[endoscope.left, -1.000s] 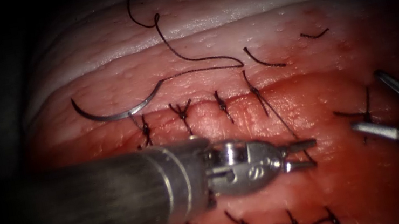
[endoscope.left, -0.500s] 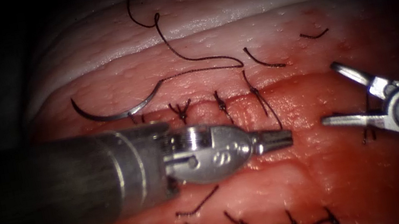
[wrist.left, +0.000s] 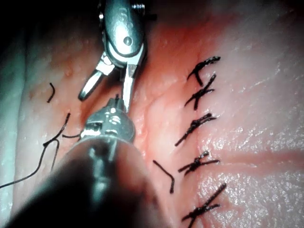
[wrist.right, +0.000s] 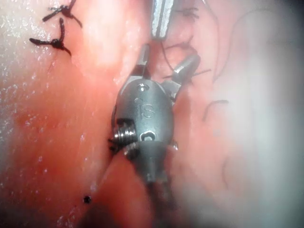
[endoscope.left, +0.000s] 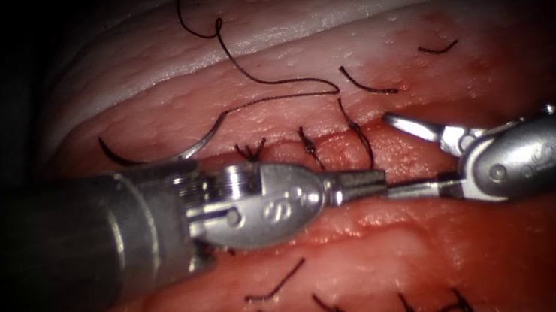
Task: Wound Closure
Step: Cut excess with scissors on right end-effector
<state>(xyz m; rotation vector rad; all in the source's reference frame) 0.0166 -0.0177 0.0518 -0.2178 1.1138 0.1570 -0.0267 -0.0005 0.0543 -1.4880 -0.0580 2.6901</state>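
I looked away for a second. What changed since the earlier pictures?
The right tool, jaws open, moved left to meet the left tool, whose jaws closed on the thread tail. A cut end now lies below. The needle stayed lying free on the tissue.

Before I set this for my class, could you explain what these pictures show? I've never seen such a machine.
This is a surgical practice robot with two thin arms, working on pork belly, the tissue. One picture looks down from an endoscope; the other two come from cameras near each arm's wrist. Dark stitches close the cut. The left tool, entering from the left, has its jaws shut, apparently on the thread tail of one stitch. The right tool has its jaws open beside that tail and holds nothing. The curved needle lies loose on the tissue towards the left, not in it, its long thread trailing. Cut ends of thread lie about.
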